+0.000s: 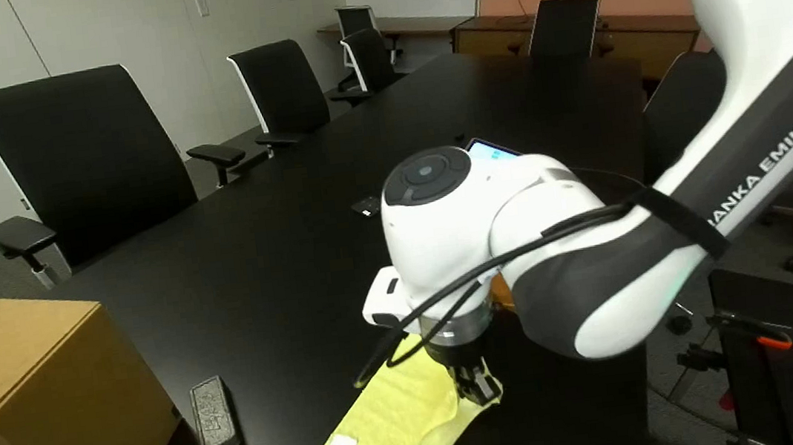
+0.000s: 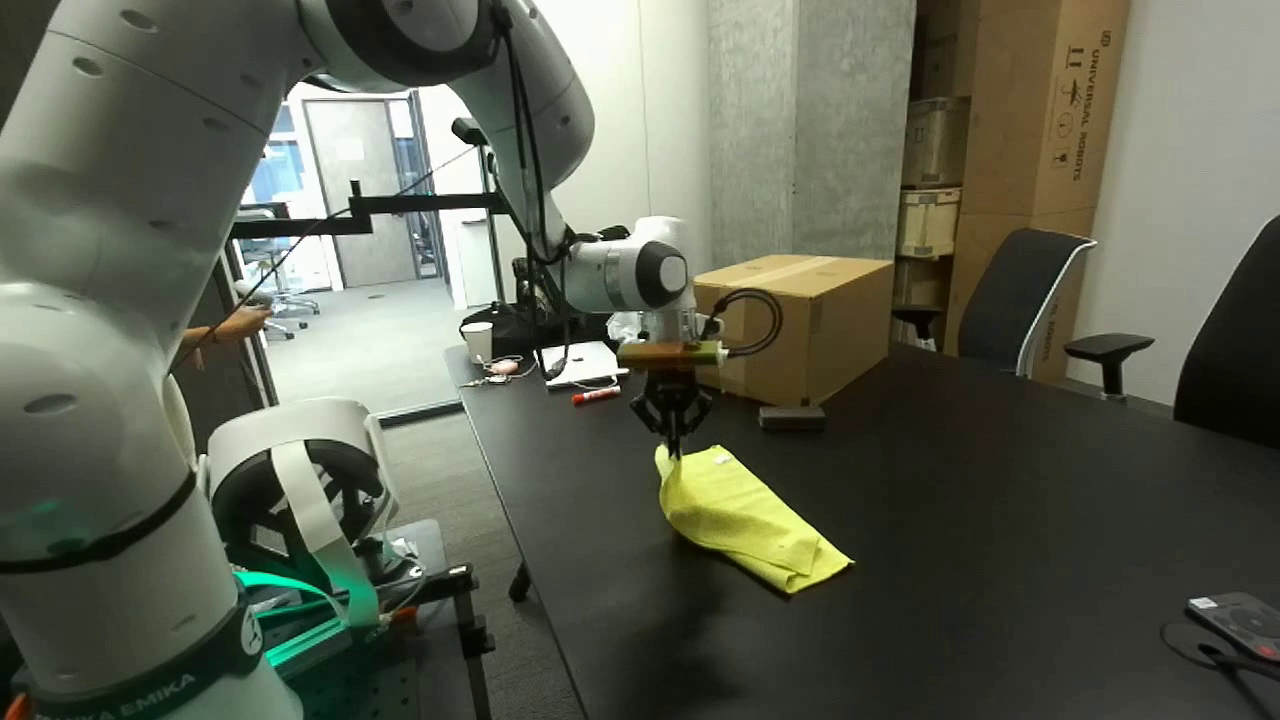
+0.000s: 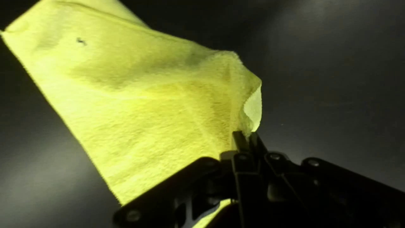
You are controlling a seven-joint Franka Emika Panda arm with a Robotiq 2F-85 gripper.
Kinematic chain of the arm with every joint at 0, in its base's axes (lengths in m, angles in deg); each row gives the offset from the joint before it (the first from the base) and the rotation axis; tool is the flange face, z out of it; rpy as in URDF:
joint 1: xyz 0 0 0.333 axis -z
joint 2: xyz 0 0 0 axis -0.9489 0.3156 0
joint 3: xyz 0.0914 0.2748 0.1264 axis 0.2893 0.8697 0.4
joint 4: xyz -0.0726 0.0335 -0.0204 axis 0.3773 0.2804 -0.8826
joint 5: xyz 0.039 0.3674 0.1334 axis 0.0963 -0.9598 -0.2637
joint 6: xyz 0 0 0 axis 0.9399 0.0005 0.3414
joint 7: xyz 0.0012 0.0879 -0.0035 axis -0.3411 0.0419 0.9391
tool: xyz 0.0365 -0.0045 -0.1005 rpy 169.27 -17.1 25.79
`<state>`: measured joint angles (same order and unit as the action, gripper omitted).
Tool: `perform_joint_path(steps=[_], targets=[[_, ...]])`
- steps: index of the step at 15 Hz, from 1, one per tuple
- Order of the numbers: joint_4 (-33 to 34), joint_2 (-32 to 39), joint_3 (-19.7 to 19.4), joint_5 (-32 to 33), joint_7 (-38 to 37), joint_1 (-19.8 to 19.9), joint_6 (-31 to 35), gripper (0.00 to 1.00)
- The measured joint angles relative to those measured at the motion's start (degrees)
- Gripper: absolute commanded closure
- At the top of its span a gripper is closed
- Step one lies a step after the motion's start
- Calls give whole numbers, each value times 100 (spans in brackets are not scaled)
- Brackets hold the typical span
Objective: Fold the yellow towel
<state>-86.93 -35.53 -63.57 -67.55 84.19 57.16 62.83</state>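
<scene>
The yellow towel lies on the black table, elongated and partly wrinkled, and shows in both exterior views (image 1: 390, 425) (image 2: 745, 520). In the wrist view the towel (image 3: 142, 110) spreads to the upper left, with a curled, paler edge at its right side. My gripper (image 3: 246, 134) is shut on that edge, with cloth pinched between the fingertips. In an exterior view the gripper (image 2: 675, 450) points down at the towel's end near the box, and the cloth there is raised slightly off the table. The gripper (image 1: 481, 392) also shows at the towel's side edge in an exterior view.
A cardboard box (image 1: 45, 412) stands on the table, with a dark block (image 1: 215, 418) beside it. A red marker (image 2: 597, 395), a laptop (image 2: 580, 364) and a white cup (image 2: 478, 340) lie or stand near the table's side edge. A handheld device (image 2: 1240, 625) lies at the far right.
</scene>
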Motion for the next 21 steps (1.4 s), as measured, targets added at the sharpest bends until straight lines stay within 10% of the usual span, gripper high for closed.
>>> perform_joint_path(steps=[13,21], targets=[[3560,1979,-108,973,1536,-656,-1546,94],[4800,2784,-405,1101,1696,-1182,-1733,26]])
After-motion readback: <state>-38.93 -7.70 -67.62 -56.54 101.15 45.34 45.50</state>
